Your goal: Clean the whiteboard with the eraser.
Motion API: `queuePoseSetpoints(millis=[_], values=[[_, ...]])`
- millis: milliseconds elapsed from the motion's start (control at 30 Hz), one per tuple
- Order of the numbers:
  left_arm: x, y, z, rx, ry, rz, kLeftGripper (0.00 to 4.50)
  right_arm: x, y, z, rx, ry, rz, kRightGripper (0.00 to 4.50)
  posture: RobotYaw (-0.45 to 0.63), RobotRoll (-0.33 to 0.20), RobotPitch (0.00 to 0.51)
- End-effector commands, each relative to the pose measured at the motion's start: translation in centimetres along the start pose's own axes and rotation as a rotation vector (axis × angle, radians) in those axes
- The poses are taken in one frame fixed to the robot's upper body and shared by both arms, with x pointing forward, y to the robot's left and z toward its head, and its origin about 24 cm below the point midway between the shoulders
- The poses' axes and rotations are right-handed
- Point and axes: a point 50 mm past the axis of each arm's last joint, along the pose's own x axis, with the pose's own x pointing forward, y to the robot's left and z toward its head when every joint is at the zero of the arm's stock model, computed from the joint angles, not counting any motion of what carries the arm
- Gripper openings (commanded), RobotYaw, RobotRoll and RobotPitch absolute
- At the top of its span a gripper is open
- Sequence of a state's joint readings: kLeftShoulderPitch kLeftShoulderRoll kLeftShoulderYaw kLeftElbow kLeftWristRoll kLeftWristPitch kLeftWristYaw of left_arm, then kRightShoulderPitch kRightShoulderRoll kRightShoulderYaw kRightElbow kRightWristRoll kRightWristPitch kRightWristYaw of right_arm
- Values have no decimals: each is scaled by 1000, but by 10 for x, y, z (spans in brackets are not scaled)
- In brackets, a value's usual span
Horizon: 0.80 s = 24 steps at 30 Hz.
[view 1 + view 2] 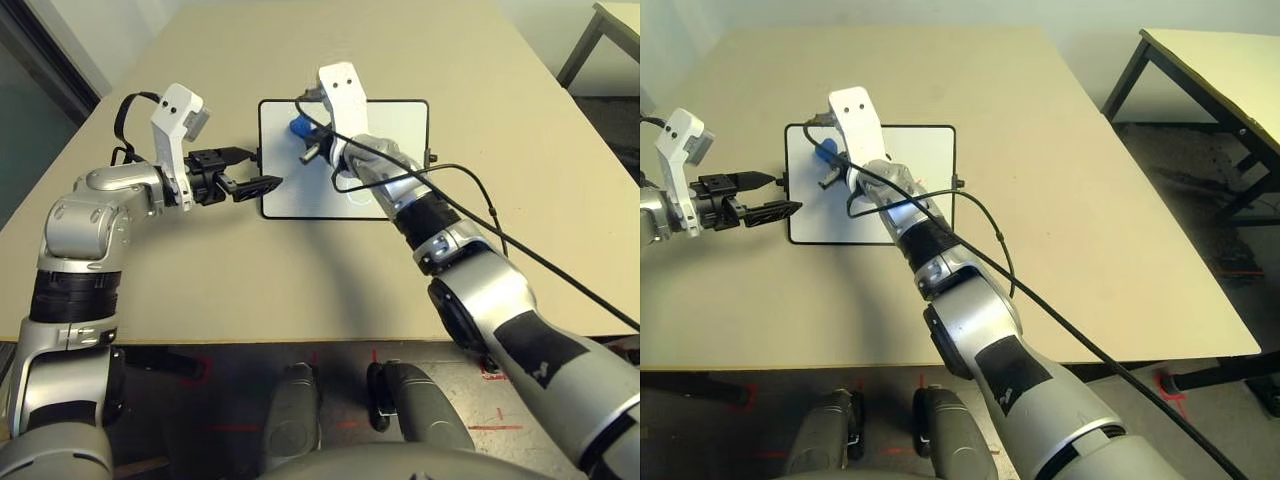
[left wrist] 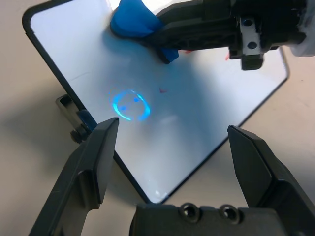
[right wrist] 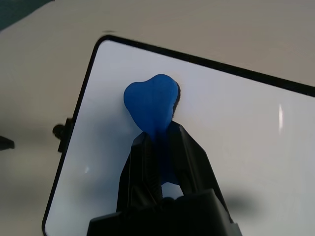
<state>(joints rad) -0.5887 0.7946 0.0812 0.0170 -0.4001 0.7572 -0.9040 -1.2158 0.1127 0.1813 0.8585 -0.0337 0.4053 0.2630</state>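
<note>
The whiteboard (image 1: 285,190) lies flat at the middle of the tan table, with a black knob (image 1: 432,157) on its right short side. My right gripper (image 3: 160,142) is shut on the bright blue eraser (image 3: 150,101), and holds it on or just over the board's far left corner (image 1: 300,128). A blue ring-shaped reflection (image 2: 130,104) shows on the white surface near the left edge. My left gripper (image 1: 265,168) stands open at the board's left short side, its fingers (image 2: 96,157) spread with nothing between them.
The tan table (image 1: 200,290) has free room around the board. A black cable (image 1: 480,200) trails from my right wrist over the forearm. A second table (image 1: 1210,60) stands off to the right, beyond a gap of floor.
</note>
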Motion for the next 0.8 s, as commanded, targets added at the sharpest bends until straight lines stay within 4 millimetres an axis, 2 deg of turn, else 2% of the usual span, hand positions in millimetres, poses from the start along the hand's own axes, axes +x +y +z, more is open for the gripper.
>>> queuePoseSetpoints(millis=[33, 200, 300, 500, 800], values=[[4, -2, -2, -4, 13, -24, 4500, 4, 20, -26, 10, 87, 54, 384, 34, 0, 153], [4, -2, 1, 0, 14, -29, 4500, 2, 56, -66, -3, 199, 179, 384, 42, 0, 158], [4, -2, 2, 2, 15, -31, 4500, -1, 65, -83, -11, 244, 203, 383, 47, 0, 161], [4, -2, 2, 4, 18, -35, 4500, -4, 66, -101, -21, 292, 206, 378, 49, 0, 165], [7, -3, 4, 7, 16, -48, 4500, -4, 61, -104, -21, 306, 186, 368, 43, 0, 162]])
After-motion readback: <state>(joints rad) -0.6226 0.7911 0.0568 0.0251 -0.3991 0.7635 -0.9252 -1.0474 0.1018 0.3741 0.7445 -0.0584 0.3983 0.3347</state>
